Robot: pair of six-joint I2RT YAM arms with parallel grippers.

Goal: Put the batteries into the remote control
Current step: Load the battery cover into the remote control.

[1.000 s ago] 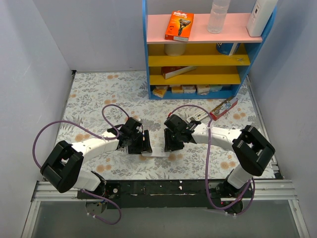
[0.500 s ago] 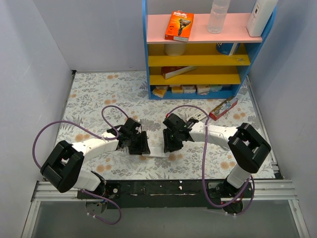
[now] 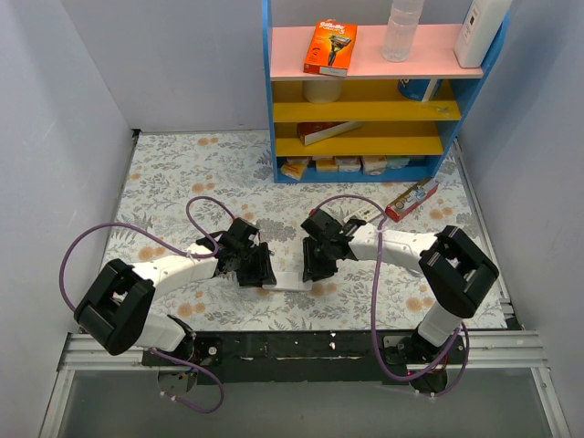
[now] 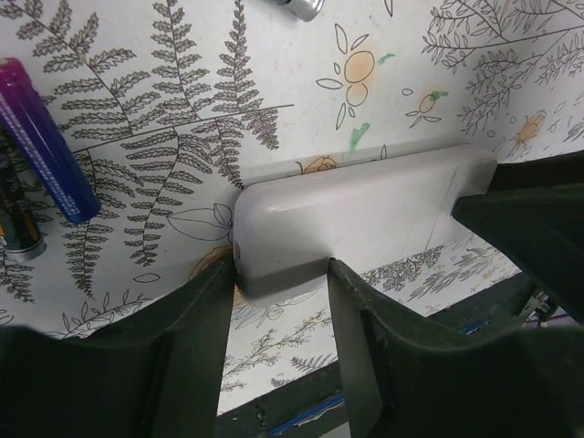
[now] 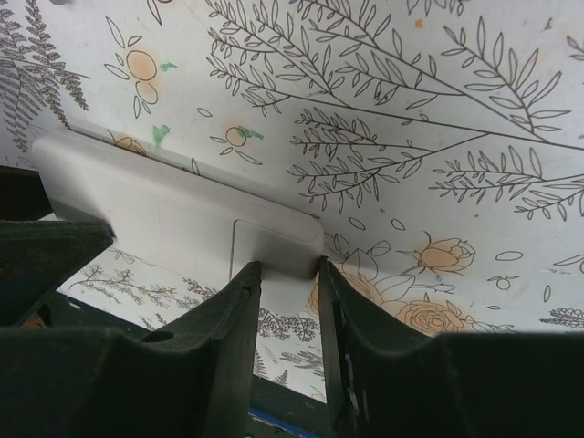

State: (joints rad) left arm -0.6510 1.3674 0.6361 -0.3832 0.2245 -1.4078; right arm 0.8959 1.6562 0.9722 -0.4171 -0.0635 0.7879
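Observation:
The remote control (image 3: 290, 280) lies plain white back up between my two grippers, near the table's front edge. My left gripper (image 3: 265, 270) is shut on its left end; in the left wrist view its jaws (image 4: 278, 274) clamp the rounded end of the remote (image 4: 365, 210). My right gripper (image 3: 316, 265) is shut on the other end; in the right wrist view (image 5: 285, 266) it pinches the end of the remote (image 5: 173, 210) that bears the battery cover outline. Two batteries show in the left wrist view, a purple-blue one (image 4: 46, 137) and a dark one (image 4: 16, 224), lying on the mat.
A blue and yellow shelf (image 3: 365, 109) stands at the back with boxes and bottles. A toothpaste box (image 3: 411, 199) lies in front of it. The black rail (image 3: 301, 349) marks the front edge.
The right arm has drawn a little to the left and both grippers have shifted slightly with the remote between them. Both grips have closed further.

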